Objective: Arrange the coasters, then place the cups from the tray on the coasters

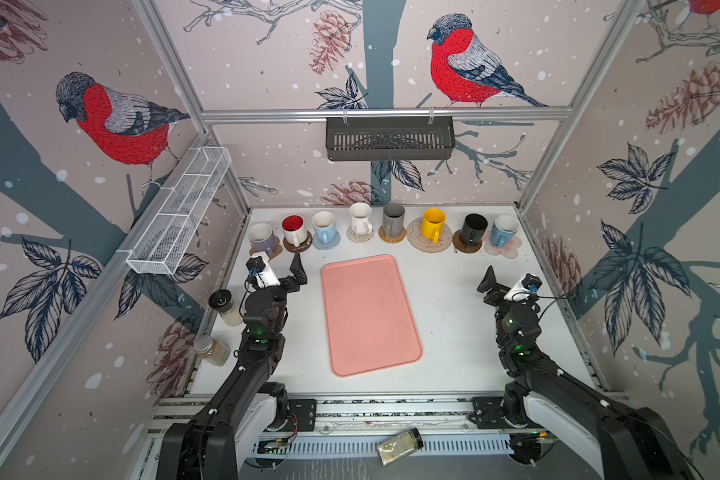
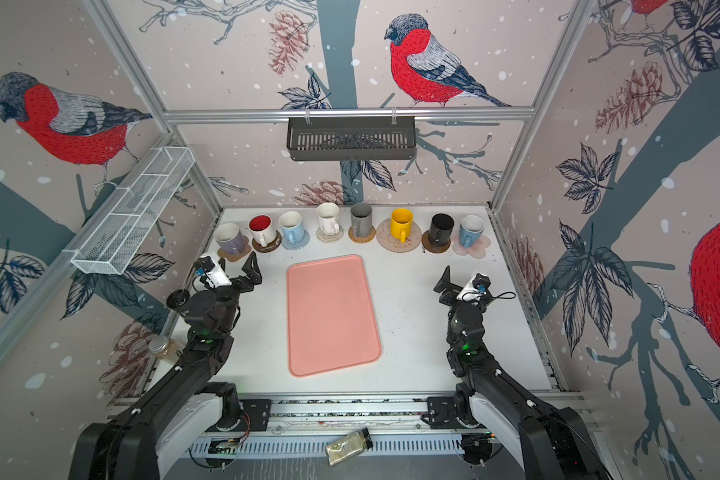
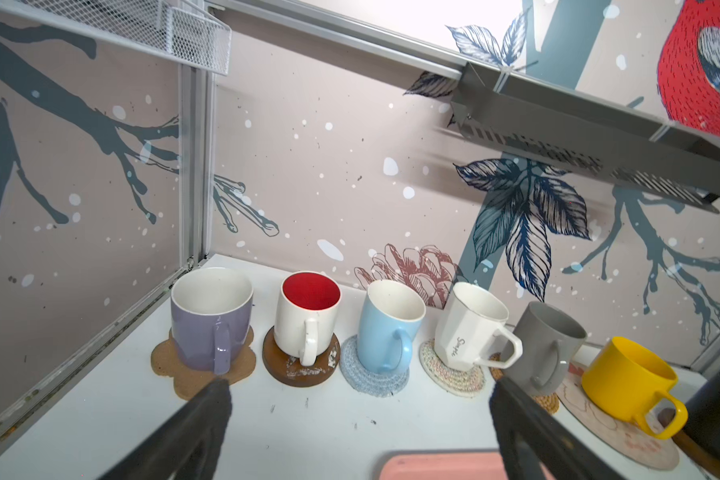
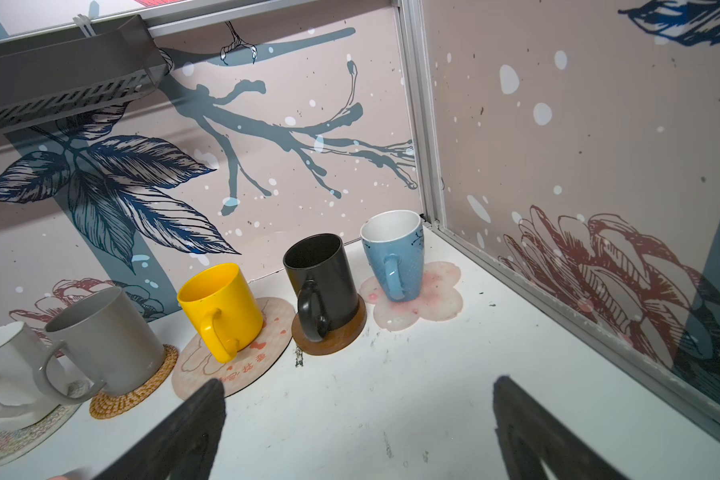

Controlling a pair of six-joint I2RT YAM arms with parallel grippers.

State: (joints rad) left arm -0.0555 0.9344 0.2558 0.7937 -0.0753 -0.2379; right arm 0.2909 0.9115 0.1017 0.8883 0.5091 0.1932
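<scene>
**All seated, nothing left to carry**

We find the cups (image 1: 393,218) each on one of the coasters (image 1: 416,244), in a single row along the far edge of the table (image 1: 454,332). The row runs from the lavender cup (image 3: 211,328) on the tan paw coaster (image 3: 192,382) by the far left corner to the blue cup (image 4: 391,257) on the pink flower coaster (image 4: 437,303) by the far right corner. Handles face the near edge, we judge because the arms reach from there. The tray (image 1: 371,316) lies mid-table holding nothing; the mugs look empty too. The left gripper (image 3: 360,392) and right gripper (image 4: 358,388) hang either side of the tray, jaws apart, gripping nothing. We judge the placing done.
</scene>
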